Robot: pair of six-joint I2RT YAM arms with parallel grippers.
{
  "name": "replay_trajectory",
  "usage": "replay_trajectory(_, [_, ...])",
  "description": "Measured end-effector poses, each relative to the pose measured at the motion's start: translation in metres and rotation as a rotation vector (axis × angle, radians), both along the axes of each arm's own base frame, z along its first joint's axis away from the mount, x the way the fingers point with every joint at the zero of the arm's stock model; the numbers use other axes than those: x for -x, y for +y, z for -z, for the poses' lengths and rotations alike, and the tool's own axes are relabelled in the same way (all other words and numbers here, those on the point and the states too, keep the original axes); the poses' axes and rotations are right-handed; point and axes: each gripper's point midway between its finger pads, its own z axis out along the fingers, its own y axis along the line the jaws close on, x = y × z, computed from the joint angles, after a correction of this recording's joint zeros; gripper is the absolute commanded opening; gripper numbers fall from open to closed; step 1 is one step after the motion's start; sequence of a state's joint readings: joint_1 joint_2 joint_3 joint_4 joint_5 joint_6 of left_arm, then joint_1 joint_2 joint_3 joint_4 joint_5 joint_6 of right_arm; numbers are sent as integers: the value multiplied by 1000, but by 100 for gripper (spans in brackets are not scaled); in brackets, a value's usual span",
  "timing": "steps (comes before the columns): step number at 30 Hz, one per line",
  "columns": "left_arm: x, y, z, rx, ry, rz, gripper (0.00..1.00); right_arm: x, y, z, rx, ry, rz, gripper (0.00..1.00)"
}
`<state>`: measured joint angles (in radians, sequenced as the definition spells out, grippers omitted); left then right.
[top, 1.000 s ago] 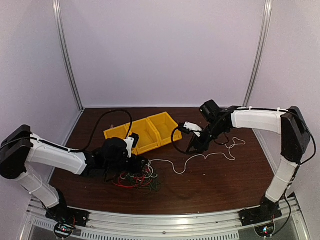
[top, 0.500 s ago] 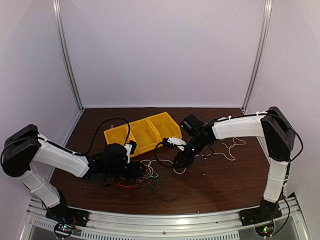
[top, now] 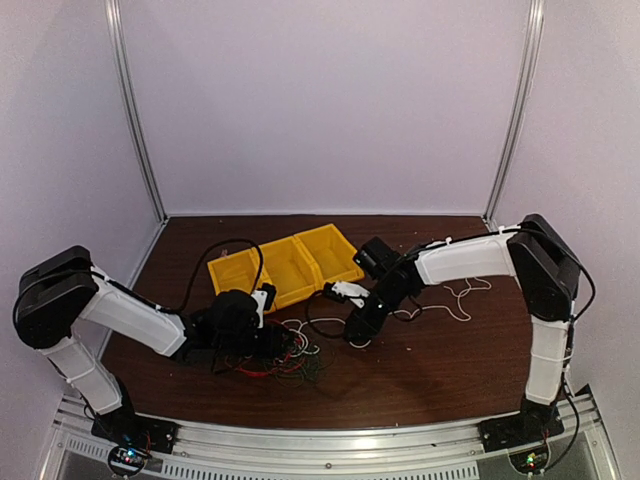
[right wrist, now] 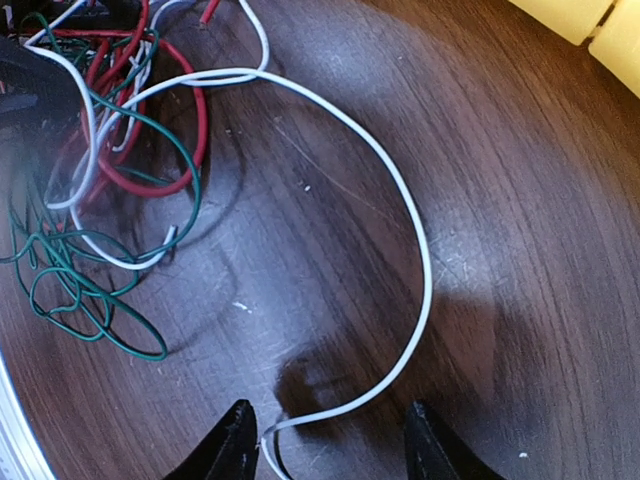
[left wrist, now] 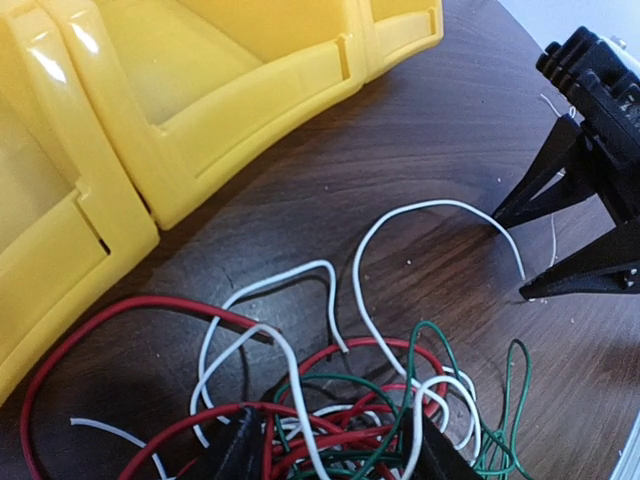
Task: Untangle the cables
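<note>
The cables point(top: 285, 355) lie in a red, white and green tangle on the brown table in front of the yellow bins. My left gripper point(top: 268, 338) sits low over the tangle's left side. In the left wrist view it point(left wrist: 335, 455) is open, with its fingers astride red, white and green loops point(left wrist: 340, 400). One white cable point(top: 440, 300) runs right out of the tangle. My right gripper point(top: 355, 328) is down at the table just right of the tangle. In the right wrist view it point(right wrist: 330, 450) is open, with that white cable point(right wrist: 420, 250) lying between its fingertips.
Three joined yellow bins point(top: 285, 265) stand behind the tangle; they also show in the left wrist view point(left wrist: 200, 90). My right gripper's fingers point(left wrist: 580, 220) show in the left wrist view, close to the tangle. The white cable's far end curls near the right side point(top: 470, 290).
My right arm has moved left and down towards the tangle, to the table surface. My left gripper has moved down over the tangle.
</note>
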<state>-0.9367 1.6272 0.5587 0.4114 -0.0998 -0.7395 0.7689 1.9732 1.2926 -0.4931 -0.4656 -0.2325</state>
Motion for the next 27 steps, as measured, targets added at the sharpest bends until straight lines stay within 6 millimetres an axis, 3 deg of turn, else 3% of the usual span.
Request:
replay_trajectory(3, [0, 0, 0, 12, -1, -4, 48, -3, 3, 3, -3, -1, 15, 40])
replay_trajectory(8, [1, 1, 0, 26, -1, -6, 48, -12, 7, 5, -3, -22, 52, 3])
replay_trajectory(14, [1, 0, 1, 27, 0, -4, 48, -24, 5, 3, 5, -52, 103, 0])
replay_trajectory(18, [2, 1, 2, 27, 0, -4, 47, -41, -1, -21, -10, -103, 139, 0])
replay_trajectory(19, [2, 1, 2, 28, 0, -4, 47, -49, -5, -35, -23, -128, 156, 0])
replay_trajectory(23, [3, 2, 3, 27, 1, -4, 47, -92, -29, -123, -134, -285, 263, 0])
replay_trajectory(27, [3, 3, 4, 29, -1, -4, 47, -148, -80, -243, -295, -484, 423, 0])
